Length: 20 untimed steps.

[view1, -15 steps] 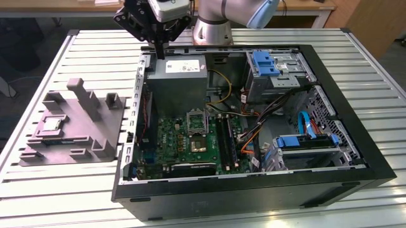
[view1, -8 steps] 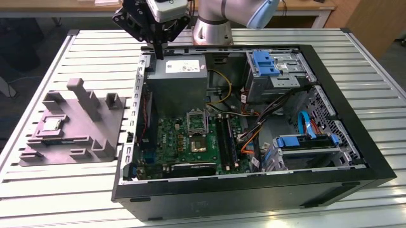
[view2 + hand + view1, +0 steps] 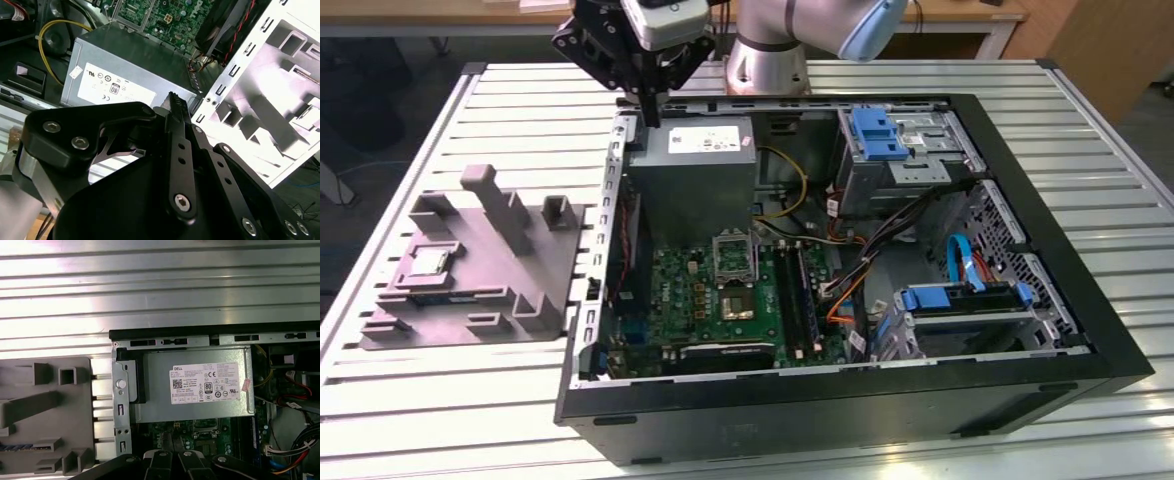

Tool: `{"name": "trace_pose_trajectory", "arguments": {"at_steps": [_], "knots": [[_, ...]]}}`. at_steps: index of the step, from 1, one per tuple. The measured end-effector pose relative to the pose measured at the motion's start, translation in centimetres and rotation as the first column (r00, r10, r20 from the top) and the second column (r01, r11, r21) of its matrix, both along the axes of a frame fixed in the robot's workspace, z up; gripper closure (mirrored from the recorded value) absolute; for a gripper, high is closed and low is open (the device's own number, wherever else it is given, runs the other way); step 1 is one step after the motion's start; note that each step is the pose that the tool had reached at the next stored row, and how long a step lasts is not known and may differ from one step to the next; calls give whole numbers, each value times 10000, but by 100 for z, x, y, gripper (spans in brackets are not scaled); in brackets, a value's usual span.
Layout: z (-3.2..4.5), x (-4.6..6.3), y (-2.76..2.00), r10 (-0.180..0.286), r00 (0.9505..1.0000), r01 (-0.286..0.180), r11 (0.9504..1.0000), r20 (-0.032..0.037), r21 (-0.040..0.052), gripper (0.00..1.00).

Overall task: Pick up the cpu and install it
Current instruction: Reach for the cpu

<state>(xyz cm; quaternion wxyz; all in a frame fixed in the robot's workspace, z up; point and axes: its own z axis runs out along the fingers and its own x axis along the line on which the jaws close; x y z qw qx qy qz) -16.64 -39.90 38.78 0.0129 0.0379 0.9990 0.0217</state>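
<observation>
And there, the cpu: flat, silvery top up, seated in a shallow square pocket of the grey holder, over toward the exterior view's left. Nothing on it, nothing over it. Grey holder flat on the slatted metal tabletop, just beside the open black computer case, with upright posts and blocks standing around the chip's pocket.

Well apart from the cpu, up by the case's far rim: the tool, pointing straight down, clenched tight, nothing pinched between the jaws. Same story in the second wrist view: tool closed up, ridged pads pressed together, empty. Directly beneath, the power supply, label up, near the tip; touching or not, cannot tell.

Inside the case, on from the power supply: the green board, lying flat, with a silvery socket frame near its middle and a long dark memory stick just to the exterior view's right of that. Yellow wires curling off the power supply's side. A blue drive bracket at the far end, a second blue bracket nearer, orange and black cables strung between board and drives.

In the first wrist view, looking down: power supply in the middle, grey holder alongside the case wall, tabletop slats beyond.
</observation>
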Motion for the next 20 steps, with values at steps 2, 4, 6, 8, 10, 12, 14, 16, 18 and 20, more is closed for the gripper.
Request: {"name": "trace_pose_trajectory", "arguments": {"at_steps": [2, 4, 6, 8, 10, 12, 14, 16, 18, 20], "knots": [[-3, -6, 0, 0, 10000, 0, 10000, -1, 0, 89], [-5, -10, 0, 1, 10000, -1, 10000, -1, 0, 89], [-7, -13, 0, 0, 10000, 0, 10000, -1, 0, 89], [-10, -20, 0, 1, 10000, -1, 10000, -2, -1, 89], [-14, -27, 0, 0, 10000, 0, 10000, -2, 0, 89], [-15, -31, 0, 0, 10000, 0, 10000, -2, 0, 89], [-17, -35, 0, 0, 10000, 0, 10000, -1, 1, 89], [-19, -40, 0, 1, 10000, -1, 10000, -1, 0, 89], [-21, -44, 0, 1, 10000, -1, 10000, -2, 0, 89], [-22, -48, 0, 0, 10000, 0, 10000, -2, 0, 89]]}}
